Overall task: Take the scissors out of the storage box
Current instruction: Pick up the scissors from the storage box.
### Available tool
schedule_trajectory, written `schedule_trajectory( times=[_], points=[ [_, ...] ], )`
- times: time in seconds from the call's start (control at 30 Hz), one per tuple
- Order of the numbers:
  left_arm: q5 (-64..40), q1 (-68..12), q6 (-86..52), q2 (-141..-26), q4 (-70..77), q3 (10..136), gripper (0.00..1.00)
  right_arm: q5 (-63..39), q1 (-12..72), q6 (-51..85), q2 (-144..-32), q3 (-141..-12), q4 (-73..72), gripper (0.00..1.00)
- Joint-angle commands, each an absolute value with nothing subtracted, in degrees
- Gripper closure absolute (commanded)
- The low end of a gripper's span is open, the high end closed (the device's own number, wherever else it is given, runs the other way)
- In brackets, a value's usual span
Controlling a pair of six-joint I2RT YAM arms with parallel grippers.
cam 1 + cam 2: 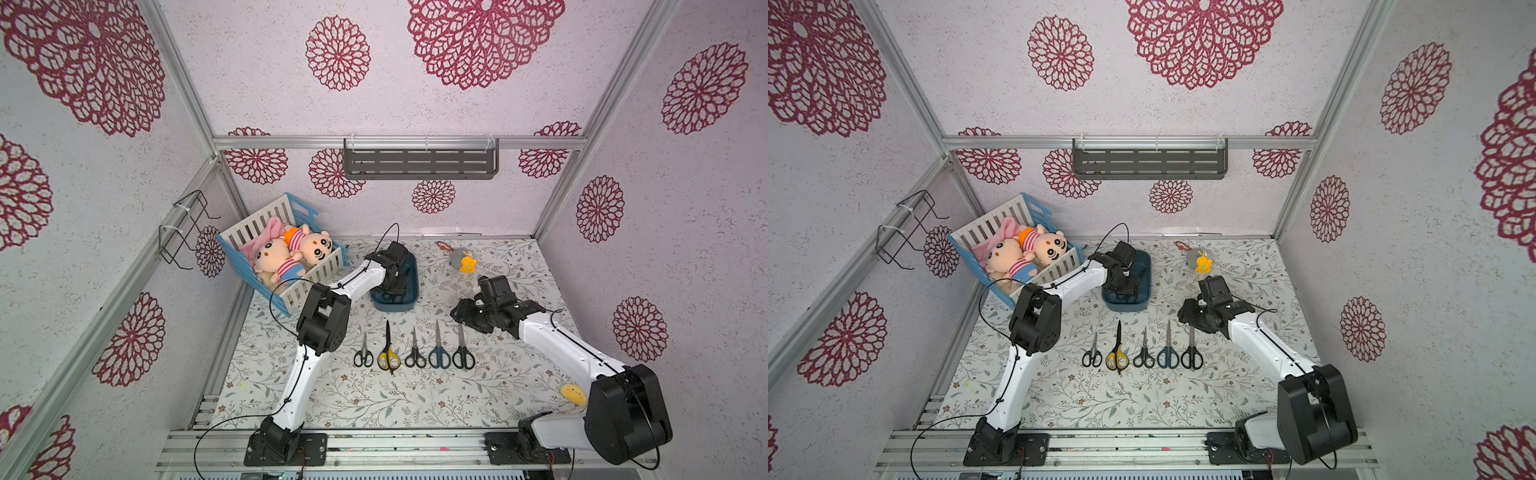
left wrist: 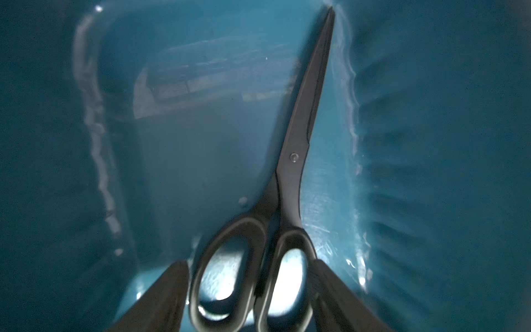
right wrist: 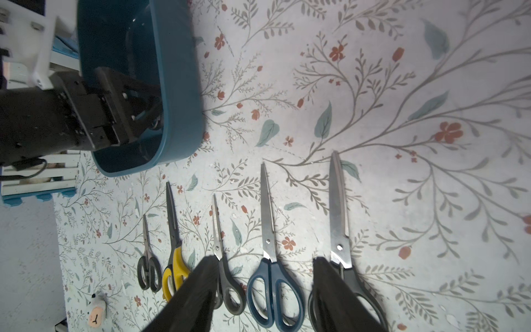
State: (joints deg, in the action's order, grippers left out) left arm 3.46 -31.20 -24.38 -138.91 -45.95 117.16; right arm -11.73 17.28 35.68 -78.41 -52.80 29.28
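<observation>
Now left fingers (image 2: 161, 299) flank black scissors (image 2: 296, 161) — inside storage box (image 2: 431, 143)

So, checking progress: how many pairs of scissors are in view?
6. Five lie in a row on the table: small black pair, yellow-and-black pair, middle black pair, blue pair, large black pair. The sixth pair lies inside the storage box; no others show there.

The box (image 1: 395, 306) is dark teal, and the scissors (image 2: 290, 172) in it are all black. The tabletop (image 1: 374, 399) is pale, printed with grey-green sprigs and small red flowers. At six o'clock of the box, a yellow-and-black pair (image 1: 389, 358) and a blue pair (image 1: 439, 359) sit among black-handled pairs (image 1: 363, 358).
</observation>
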Motion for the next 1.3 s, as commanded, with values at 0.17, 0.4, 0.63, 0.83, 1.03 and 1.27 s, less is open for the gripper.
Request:
schedule_trajectory(
  times=[0.17,0.4,0.63,0.83,1.03,1.27],
  points=[
    [1.4,-31.5,-24.2,-144.6,-49.7,121.0,0.45,-13.1,18.6,36.7,-80.6,-55.5,26.0,0.43],
    [1.0,-31.6,-25.4,-147.4,-49.9,122.2,0.69,-14.3,18.9,37.3,-81.7,-55.4,24.3,0.43],
    [1.1,-31.4,-25.5,-149.9,-51.6,125.8,0.65,-15.5,19.5,38.0,-83.7,-56.5,22.8,0.43],
    [1.2,-31.3,-24.0,-148.3,-51.1,125.4,0.67,-15.5,19.6,38.0,-84.5,-57.2,22.5,0.43],
    [2.8,-32.0,-20.0,-147.2,-53.5,125.6,0.70,-15.4,19.8,38.1,-85.1,-57.7,22.2,0.43],
    [4.4,-31.9,-19.7,-142.7,-51.9,122.3,0.66,-15.4,20.4,38.1,-86.6,-59.2,22.2,0.43]
  ],
)
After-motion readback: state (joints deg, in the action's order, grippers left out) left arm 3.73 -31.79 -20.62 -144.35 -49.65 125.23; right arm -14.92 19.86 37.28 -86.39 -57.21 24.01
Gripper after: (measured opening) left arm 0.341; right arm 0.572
